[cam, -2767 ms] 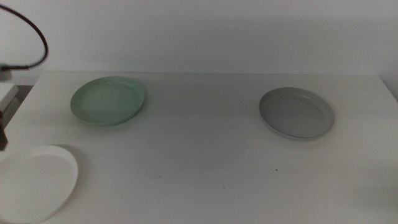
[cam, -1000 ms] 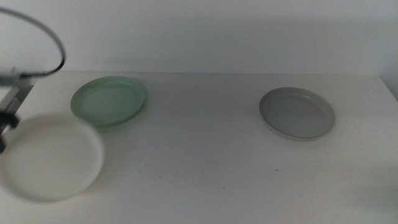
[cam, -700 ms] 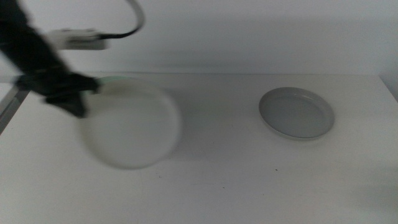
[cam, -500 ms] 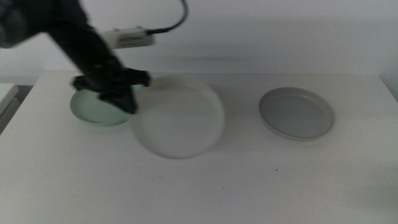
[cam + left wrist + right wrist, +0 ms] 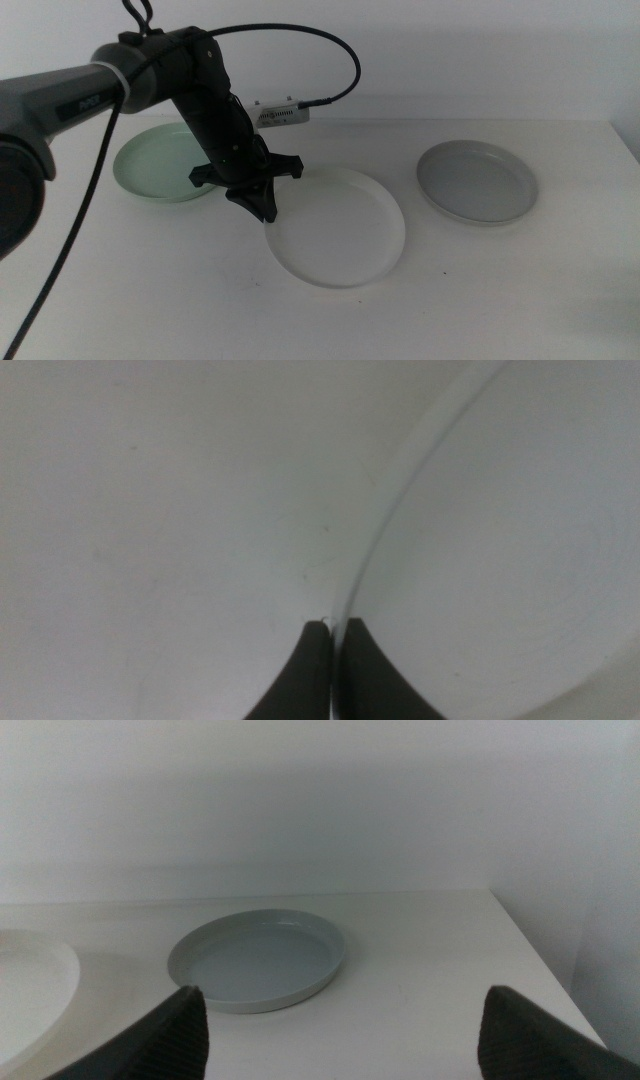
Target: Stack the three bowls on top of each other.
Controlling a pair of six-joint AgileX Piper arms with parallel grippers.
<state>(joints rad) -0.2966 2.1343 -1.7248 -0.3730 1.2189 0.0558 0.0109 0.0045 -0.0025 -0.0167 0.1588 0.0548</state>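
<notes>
Left gripper (image 5: 262, 205) sits a little left of the frame's centre in the middle view, its jaws pinched onto the near-left rim of the white bowl (image 5: 338, 226); the left wrist view shows the two dark jaws closed together on that thin rim edge. The white bowl lies in the middle of the table (image 5: 330, 320), between the mint green bowl (image 5: 160, 165) at upper left, partly behind the arm, and the grey bowl (image 5: 477, 181) at right. White and grey are near each other but apart.

From where I stand, the step looks like setting the white bowl down on the bare table between the others. I cannot tell whether it rests on the table or hangs just above it. A pinch on one rim lets a shallow dish droop on its far side, so the arm should hold it level, then lower it to the bare table before letting go.

Right gripper (image 5: 345, 1020) waits out of the middle view, jaws spread wide, facing the grey bowl.
</notes>
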